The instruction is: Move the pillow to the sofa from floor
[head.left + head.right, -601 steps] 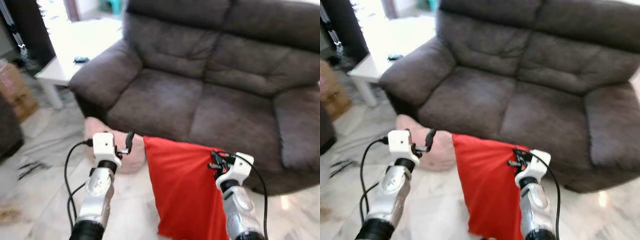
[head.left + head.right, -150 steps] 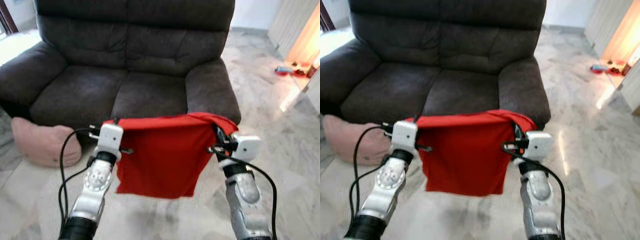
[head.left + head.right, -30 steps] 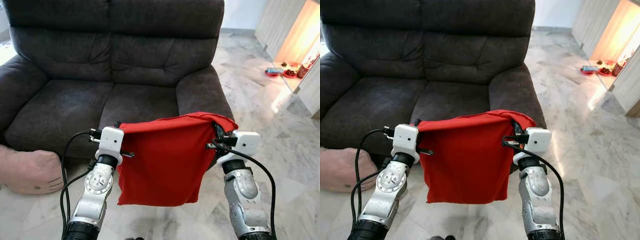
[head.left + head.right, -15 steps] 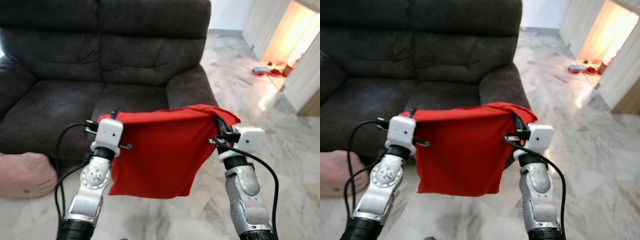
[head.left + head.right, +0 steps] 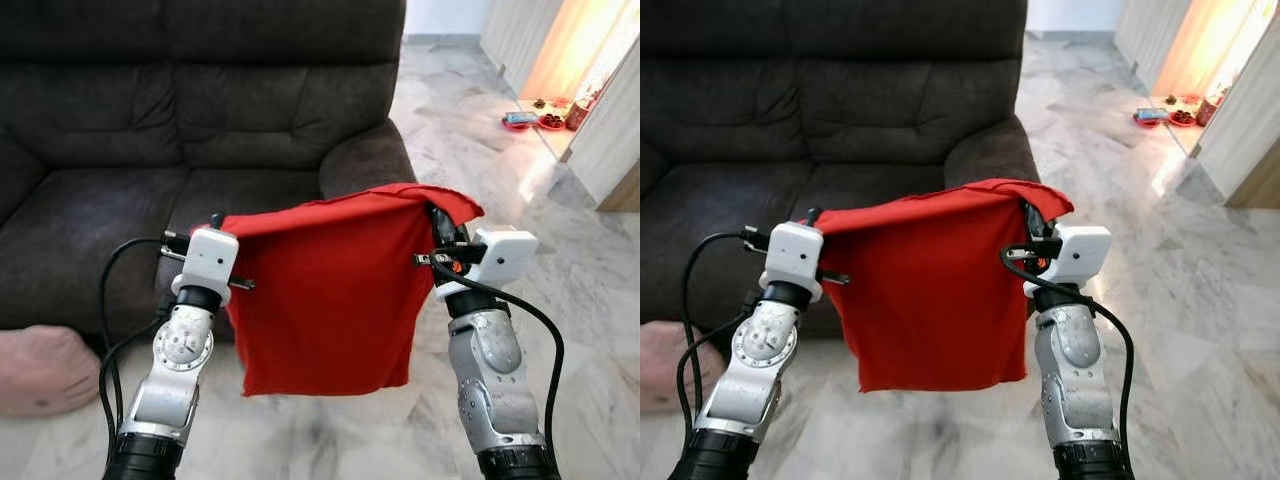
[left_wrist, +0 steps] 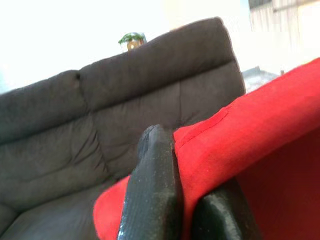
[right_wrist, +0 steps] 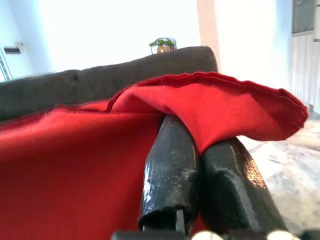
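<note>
Left end effector [image 5: 213,222] and right end effector [image 5: 438,232] each clenched on red cloth [image 5: 325,295], stretched before sofa [image 5: 180,120]; pink pillow [image 5: 40,368] on floor [image 5: 590,290].

Both eye views look forward and down from the head, over the two raised arms, toward the dark sofa [image 5: 200,110] close ahead and the marble floor [image 5: 570,300]. Each wrist view sits tight behind its own jaws, facing the sofa's backrest and sharing the red cloth [image 5: 930,290].
</note>
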### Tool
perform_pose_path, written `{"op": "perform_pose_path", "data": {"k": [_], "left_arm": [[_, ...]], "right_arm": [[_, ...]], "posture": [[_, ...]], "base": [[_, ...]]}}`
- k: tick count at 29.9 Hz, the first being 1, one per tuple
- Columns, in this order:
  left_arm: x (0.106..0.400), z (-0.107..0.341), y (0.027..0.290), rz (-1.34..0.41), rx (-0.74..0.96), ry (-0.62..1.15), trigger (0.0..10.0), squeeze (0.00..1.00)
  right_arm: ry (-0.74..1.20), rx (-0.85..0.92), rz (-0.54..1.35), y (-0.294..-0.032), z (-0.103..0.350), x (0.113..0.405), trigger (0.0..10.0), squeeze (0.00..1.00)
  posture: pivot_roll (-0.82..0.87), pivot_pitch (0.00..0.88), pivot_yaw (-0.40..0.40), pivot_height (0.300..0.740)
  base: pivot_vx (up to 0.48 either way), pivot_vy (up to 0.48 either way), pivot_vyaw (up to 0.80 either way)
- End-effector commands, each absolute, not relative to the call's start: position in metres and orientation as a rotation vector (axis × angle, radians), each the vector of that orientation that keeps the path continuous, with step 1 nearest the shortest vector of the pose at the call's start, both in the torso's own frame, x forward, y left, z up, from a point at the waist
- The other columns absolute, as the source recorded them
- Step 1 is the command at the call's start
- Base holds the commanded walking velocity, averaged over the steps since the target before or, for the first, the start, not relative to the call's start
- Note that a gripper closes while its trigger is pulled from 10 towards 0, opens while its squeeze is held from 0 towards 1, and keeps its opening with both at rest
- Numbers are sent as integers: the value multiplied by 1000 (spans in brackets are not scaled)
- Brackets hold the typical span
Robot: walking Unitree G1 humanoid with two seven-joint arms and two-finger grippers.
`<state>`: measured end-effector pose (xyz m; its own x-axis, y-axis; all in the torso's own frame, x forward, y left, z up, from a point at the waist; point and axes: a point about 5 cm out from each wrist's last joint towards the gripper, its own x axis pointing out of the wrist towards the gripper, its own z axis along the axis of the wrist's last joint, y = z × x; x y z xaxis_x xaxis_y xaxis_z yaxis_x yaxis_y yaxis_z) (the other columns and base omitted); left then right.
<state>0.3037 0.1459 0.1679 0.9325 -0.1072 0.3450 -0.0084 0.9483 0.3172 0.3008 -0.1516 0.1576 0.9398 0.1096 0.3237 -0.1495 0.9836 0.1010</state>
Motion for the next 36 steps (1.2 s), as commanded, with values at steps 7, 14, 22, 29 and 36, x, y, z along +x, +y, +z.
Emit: {"op": "perform_pose_path", "data": {"k": [7,14,22,29,36], "left_arm": [[302,197,146,-22,320,-497,10000,0],[303,206,148,-2,322,-524,10000,0],[303,217,153,29,314,-551,10000,0],[304,237,155,50,315,-605,10000,0],[303,265,156,60,309,-681,10000,0]], "right_arm": [[-421,111,145,-152,181,299,10000,0],[-440,88,192,-145,187,297,10000,0],[-449,119,203,-144,194,297,10000,0],[-515,126,224,-140,217,297,10000,0],[-680,137,208,-141,266,296,10000,0]], "posture": [[-39,47,-33,740],[-38,44,-35,740],[-36,53,-39,740],[-33,57,-39,740],[-33,58,-41,740]], "base": [[379,0,0],[387,0,686],[396,0,134],[400,0,0],[399,0,0]]}}
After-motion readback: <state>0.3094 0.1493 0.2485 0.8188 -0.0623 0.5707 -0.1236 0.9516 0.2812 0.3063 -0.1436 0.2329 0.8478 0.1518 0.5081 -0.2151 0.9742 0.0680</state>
